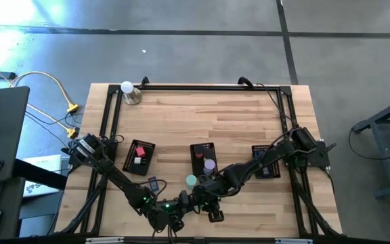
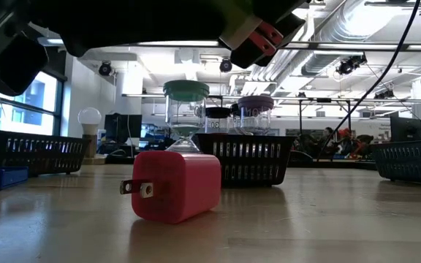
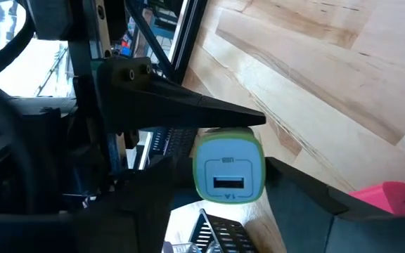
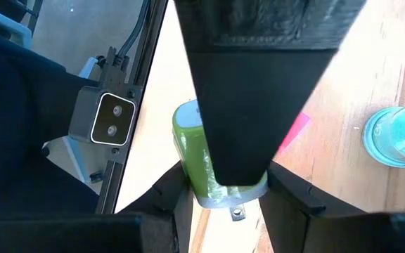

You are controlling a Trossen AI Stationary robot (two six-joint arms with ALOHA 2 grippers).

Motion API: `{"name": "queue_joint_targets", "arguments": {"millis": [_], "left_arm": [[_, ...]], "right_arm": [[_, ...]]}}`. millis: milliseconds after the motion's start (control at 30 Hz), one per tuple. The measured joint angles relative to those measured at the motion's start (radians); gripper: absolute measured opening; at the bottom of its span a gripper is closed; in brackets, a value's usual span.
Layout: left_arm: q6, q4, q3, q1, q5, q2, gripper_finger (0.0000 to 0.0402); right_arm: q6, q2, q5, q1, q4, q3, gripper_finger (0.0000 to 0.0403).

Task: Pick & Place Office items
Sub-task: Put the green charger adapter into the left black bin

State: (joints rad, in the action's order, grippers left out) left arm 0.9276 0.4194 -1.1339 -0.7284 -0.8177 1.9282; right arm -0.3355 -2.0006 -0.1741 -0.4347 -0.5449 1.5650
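Trays of black mesh sit across the table: the left tray with a red and a white piece, the middle tray with a purple-capped sand timer, the right tray under the right arm. At the near edge the left gripper and the right gripper meet on one green charger, the right clamped on it, the left still closing. A teal-capped sand timer and a pink charger lie nearby on the wood.

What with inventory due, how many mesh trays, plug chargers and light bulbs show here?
Mesh trays: 3
Chargers: 2 (pink charger, green charger)
Light bulb: 1
Total: 6
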Motion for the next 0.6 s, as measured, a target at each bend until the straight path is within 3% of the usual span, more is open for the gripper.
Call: {"name": "queue_joint_targets", "arguments": {"millis": [600], "left_arm": [[-0.035, -0.002, 0.000, -0.001, 0.019, 0.001, 0.0120]], "right_arm": [[0.000, 0.000, -0.002, -0.001, -0.004, 0.000, 0.0121]]}}
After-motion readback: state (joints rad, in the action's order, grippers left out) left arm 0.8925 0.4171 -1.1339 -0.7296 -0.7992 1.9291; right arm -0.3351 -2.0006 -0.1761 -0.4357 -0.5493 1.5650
